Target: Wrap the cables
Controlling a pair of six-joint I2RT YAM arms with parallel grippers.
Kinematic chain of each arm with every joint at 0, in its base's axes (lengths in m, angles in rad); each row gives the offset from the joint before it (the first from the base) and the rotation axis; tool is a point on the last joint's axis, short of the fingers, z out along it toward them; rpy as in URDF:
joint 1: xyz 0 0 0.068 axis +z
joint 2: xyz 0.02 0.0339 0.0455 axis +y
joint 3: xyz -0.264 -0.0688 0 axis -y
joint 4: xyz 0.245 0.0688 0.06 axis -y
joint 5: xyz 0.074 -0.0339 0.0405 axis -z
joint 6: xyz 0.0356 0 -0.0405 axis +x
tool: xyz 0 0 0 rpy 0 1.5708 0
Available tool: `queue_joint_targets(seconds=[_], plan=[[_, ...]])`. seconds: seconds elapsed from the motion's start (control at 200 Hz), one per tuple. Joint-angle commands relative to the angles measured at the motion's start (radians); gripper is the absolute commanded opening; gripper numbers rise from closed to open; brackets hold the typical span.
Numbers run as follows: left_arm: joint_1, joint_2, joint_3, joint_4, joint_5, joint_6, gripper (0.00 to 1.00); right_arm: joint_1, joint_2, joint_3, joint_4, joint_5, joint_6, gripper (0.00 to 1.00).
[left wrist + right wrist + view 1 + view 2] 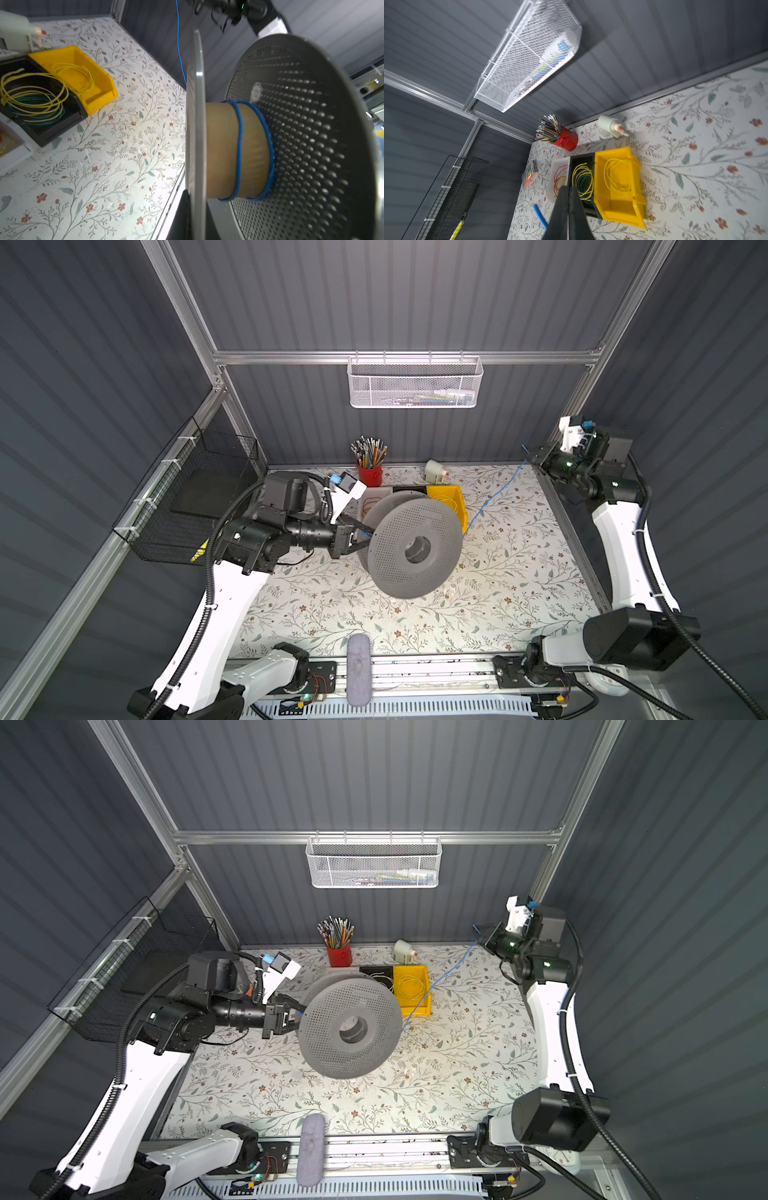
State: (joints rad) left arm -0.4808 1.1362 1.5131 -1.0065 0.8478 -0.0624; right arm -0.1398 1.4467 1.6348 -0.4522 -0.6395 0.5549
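Grey ribbed walls (415, 302), floral tabletop (498, 593), blue cable (240, 145) strung above from spool (395, 572)

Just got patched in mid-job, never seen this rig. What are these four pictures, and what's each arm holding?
This is a two-armed robot at a flowered table. Two pictures look down on the whole scene from overhead; two come from cameras on the wrists. The left gripper is shut on a flange of the spool. The right gripper, at the back right, is shut on the blue wire, which runs to the spool and makes about two turns on its hub. At the back are a pencil cup, a bottle and bins of other wires.
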Motion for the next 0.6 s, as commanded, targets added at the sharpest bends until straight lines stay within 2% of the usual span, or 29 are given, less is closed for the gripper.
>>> queue_joint_targets(seconds=[0.0, 0.07, 0.14, 0.265, 0.375, 0.485, 0.595], plan=[[-0.178, 0.062, 0.009, -0.117, -0.218, 0.062, 0.00, 0.054, 0.047, 0.139, -0.087, 0.061, -0.047, 0.00], [-0.315, 0.146, 0.019, -0.169, -0.440, 0.064, 0.00, 0.093, 0.072, 0.218, -0.121, 0.075, -0.055, 0.00], [-0.383, 0.244, 0.033, -0.222, -0.632, 0.065, 0.00, 0.127, 0.085, 0.267, -0.129, 0.068, -0.047, 0.00], [-0.404, 0.332, 0.058, -0.175, -0.836, 0.015, 0.00, 0.191, 0.089, 0.325, -0.135, 0.042, -0.032, 0.00], [-0.407, 0.438, 0.165, -0.172, -1.041, -0.124, 0.00, 0.243, 0.065, 0.343, -0.091, -0.011, 0.026, 0.00], [-0.423, 0.509, 0.242, -0.100, -1.098, -0.271, 0.00, 0.302, 0.026, 0.340, -0.010, -0.053, 0.098, 0.00], [-0.425, 0.562, 0.314, -0.075, -1.143, -0.345, 0.00, 0.358, -0.014, 0.317, 0.093, -0.102, 0.181, 0.00]])
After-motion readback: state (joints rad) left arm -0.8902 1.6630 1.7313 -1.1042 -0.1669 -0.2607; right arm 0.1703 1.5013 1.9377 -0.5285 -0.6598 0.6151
